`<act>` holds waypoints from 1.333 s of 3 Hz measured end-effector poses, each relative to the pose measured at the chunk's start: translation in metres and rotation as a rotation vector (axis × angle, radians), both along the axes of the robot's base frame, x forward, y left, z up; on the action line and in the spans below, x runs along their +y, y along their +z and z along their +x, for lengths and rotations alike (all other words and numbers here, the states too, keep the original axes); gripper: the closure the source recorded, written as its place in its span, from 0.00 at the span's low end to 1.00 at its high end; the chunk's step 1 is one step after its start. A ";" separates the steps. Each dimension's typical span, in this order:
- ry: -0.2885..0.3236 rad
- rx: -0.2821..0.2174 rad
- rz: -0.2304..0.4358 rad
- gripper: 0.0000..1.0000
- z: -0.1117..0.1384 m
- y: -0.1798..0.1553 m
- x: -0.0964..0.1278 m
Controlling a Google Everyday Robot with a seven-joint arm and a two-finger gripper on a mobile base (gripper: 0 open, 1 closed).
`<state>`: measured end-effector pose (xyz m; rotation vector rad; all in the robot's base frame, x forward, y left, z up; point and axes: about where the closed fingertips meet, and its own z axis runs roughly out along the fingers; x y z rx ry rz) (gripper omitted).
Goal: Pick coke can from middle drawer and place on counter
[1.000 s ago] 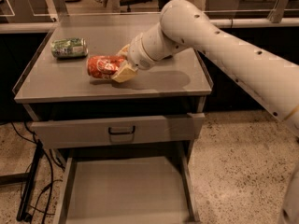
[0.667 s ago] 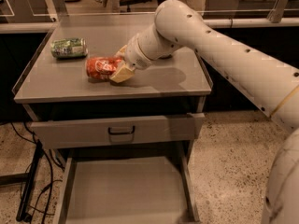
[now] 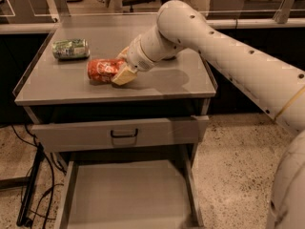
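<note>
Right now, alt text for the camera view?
The gripper opens at the coke can, which lies on its side on the counter; a green can lies apart behind it. Below, the middle drawer stands open.

No legible lettering on the coke can (image 3: 100, 70) at the end effector (image 3: 121, 66) on the counter (image 3: 164, 87).

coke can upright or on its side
On its side: the coke can lies lengthwise on the counter, the hand opening at one end.
</note>
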<state>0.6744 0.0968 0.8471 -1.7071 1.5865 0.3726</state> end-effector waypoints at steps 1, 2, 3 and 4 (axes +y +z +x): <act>0.000 0.000 0.000 0.34 0.000 0.000 0.000; 0.000 0.000 0.000 0.11 0.000 0.000 0.000; 0.000 0.000 0.000 0.00 0.000 0.000 0.000; 0.000 0.000 0.000 0.00 0.000 0.000 0.000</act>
